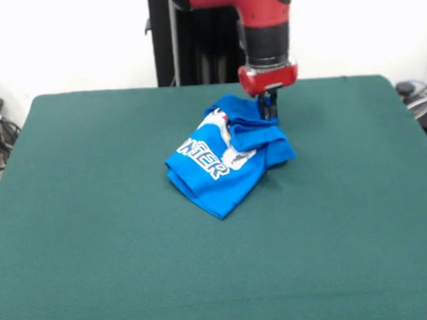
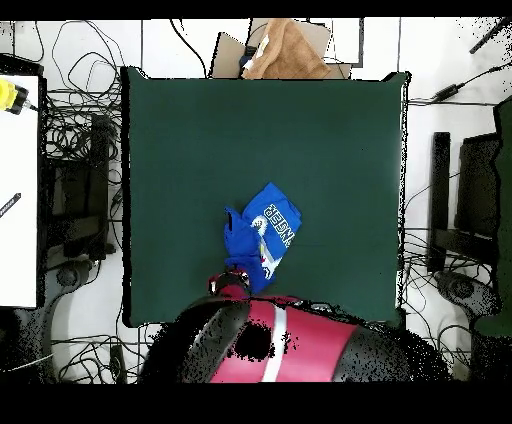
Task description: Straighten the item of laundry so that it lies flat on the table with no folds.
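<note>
One blue T-shirt (image 1: pixel 224 163) lies bunched on the green table (image 1: pixel 95 232), a little above and right of the middle of the front view, close to the table's back edge. It is folded over on itself into an uneven lump: a flatter lower part points toward the lower left and ends in a corner, while the upper right part is heaped in thick folds. White lettering and part of a white graphic show on the upward face, running slantwise across the left half of the lump. The red arm comes down from the top of the front view, and its gripper (image 1: pixel 270 107) stands upright at the upper right edge of the shirt, its dark tips down among the raised folds there and touching the cloth. The jaws are clenched on the fabric. In the overhead view the T-shirt (image 2: pixel 262 235) sits below the middle of the table (image 2: pixel 180 150), with the arm's red and black bulk covering the lower middle of the frame and hiding the gripper. At the top edge of that view, beyond the table, lies a brown cloth (image 2: pixel 285 55).
</note>
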Controlling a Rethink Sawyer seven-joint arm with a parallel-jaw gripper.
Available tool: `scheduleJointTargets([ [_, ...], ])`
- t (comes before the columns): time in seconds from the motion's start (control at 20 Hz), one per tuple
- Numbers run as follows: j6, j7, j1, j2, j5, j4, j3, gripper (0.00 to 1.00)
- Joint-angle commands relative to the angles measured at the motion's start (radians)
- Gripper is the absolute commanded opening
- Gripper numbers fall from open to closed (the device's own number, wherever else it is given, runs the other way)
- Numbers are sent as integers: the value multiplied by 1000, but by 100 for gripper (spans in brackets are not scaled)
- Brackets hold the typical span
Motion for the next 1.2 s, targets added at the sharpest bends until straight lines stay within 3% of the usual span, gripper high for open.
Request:
scheduleJointTargets([
  [0.05,-137,209,-131,288,-136,31,-143,0],
  [0.25,-194,194,-212,293,-201,75,-220,0],
  [0.35,-174,177,-235,228,-224,117,-236,0],
  [0.45,-76,161,-253,113,-217,168,-210,0],
  [0.85,419,95,-361,-310,-99,243,36,0],
  [1.0,530,67,-420,-345,-105,214,95,0],
  [1.2,567,35,-495,-369,-160,191,163,0],
])
